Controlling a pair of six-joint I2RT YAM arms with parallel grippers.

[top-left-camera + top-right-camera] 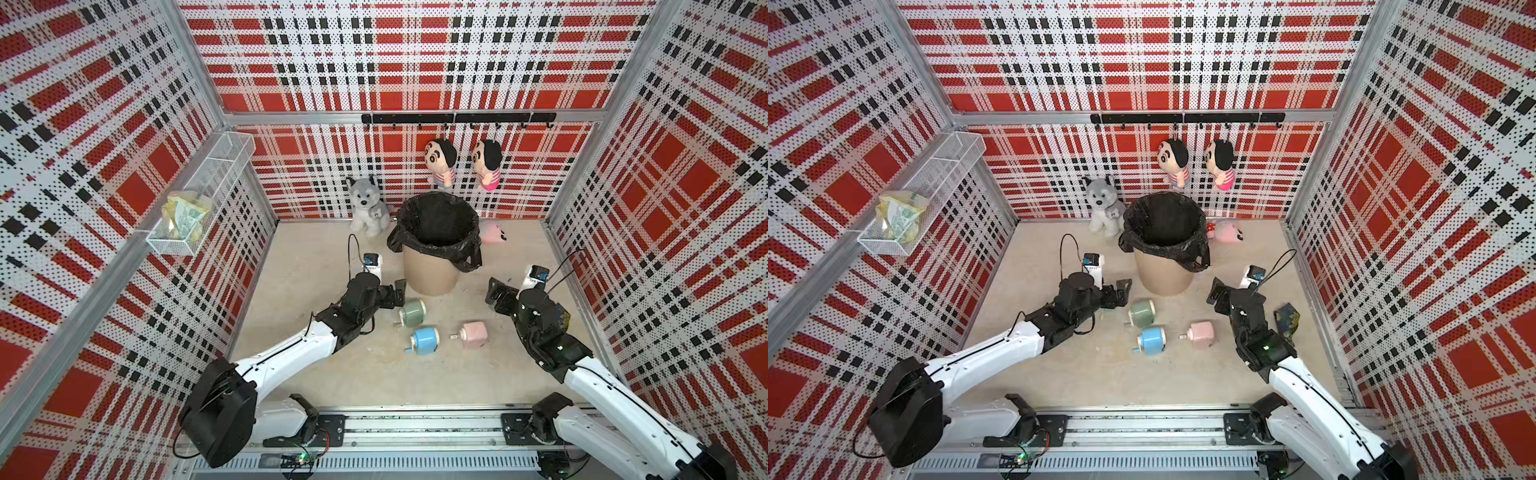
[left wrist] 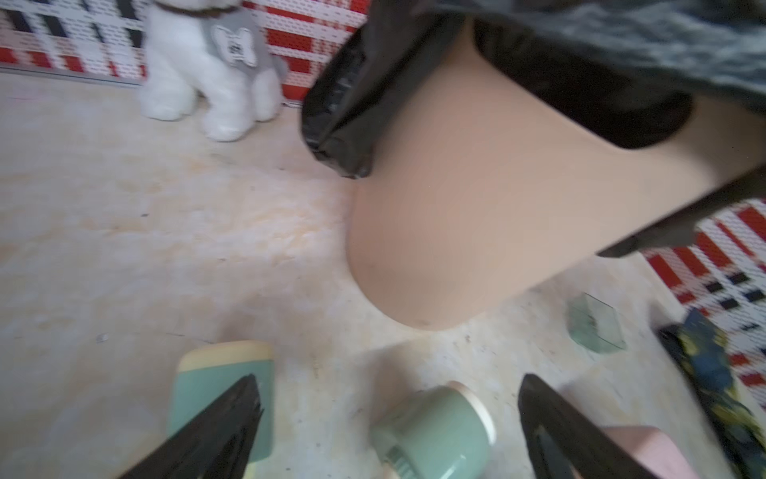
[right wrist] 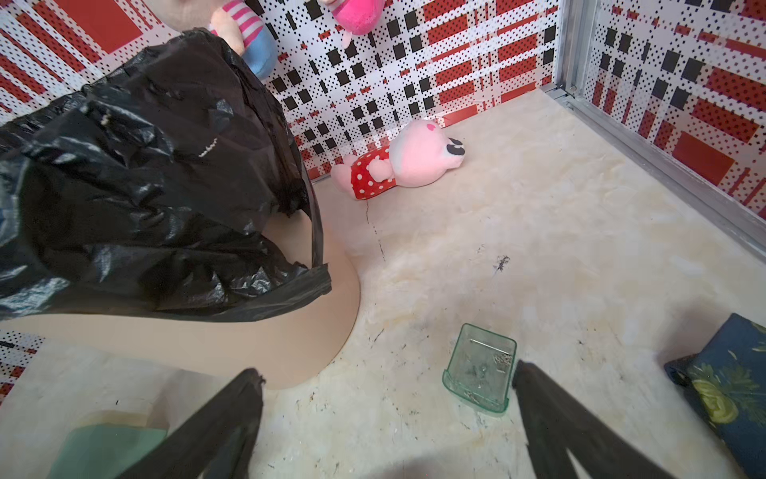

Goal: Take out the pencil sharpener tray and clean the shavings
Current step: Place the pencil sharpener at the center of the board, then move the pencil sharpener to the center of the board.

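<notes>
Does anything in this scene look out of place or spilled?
Yes. A clear green tray lies loose on the table with dark specks inside. More dark specks mark the table beyond it. A pink plush toy lies on its side.

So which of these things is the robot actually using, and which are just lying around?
Job: green sharpener, blue sharpener, pink sharpener, clear tray, bin, probably cloth.
Lying about: toy dog, hanging dolls, pink toy, wire basket.

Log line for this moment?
left gripper jaws open, empty | right gripper jaws open, empty | tray out, on table | bin upright
</notes>
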